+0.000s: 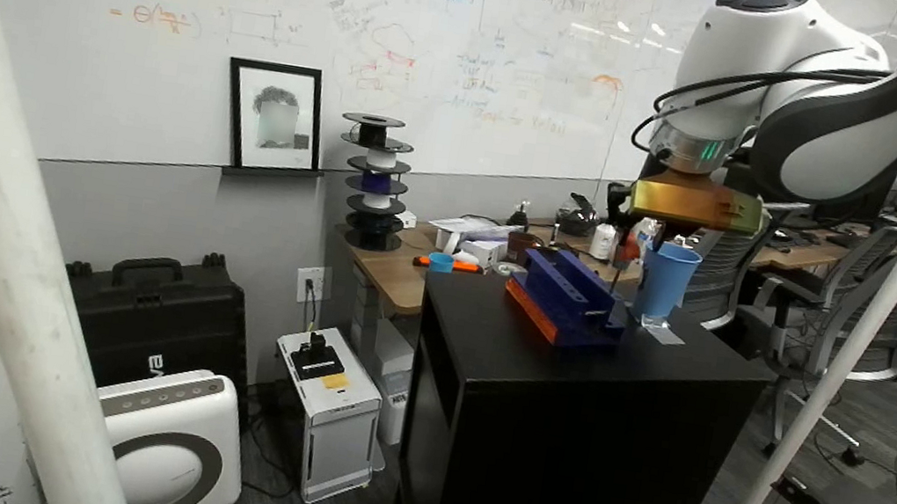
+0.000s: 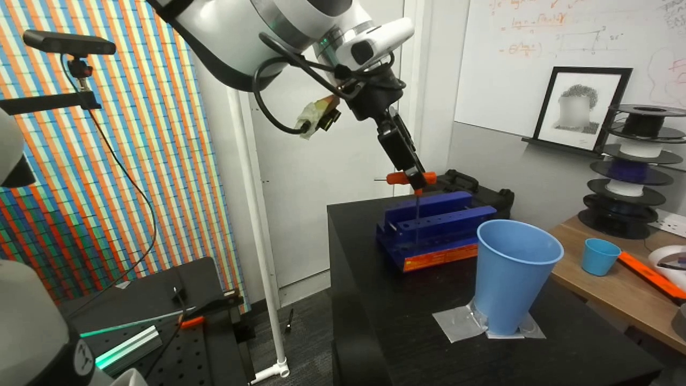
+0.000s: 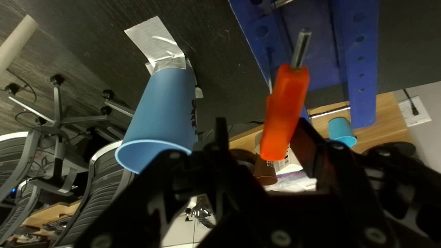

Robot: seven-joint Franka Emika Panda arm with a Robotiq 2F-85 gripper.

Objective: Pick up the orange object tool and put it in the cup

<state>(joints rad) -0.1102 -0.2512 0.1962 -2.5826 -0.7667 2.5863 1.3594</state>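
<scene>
At the far left of an exterior view, a black bar-shaped camera [image 2: 69, 43] sits on its mount before a brightly striped backdrop [image 2: 171, 161], and a slim white post [image 2: 255, 214] stands to the right of both. Next comes the white Franka arm [image 2: 230, 48], reaching down from above to its black gripper [image 2: 417, 176]. The gripper's fingers are spread, one to each side of the orange T-handle hex key [image 3: 285, 110] (the wrist view shows the gap: the handle lies close by the finger on that view's right and clear of the one on its left). The handle is level, a short metal stub pokes from one end, and the long thin shaft points down at the dark blue holder [image 2: 450, 228]; whether the tip sits in the holder or just above it, I cannot tell. That holder has two drilled rails and an orange strip along a lower edge, and rests on the black counter [image 2: 407, 332]. To its right, near but apart, the tall light blue cup [image 2: 512, 289] stands upright in both exterior views, silvery tape [image 2: 458, 324] stuck around its foot and onto the counter. Farther right are a framed portrait [image 2: 581, 110] with a blurred face, a small turquoise cup [image 2: 598, 257] on a wooden desk [image 2: 573, 252], and a stack of filament spools [image 2: 632, 166]. The whiteboard [image 2: 498, 91] behind them carries handwriting, partly in orange marker.
</scene>
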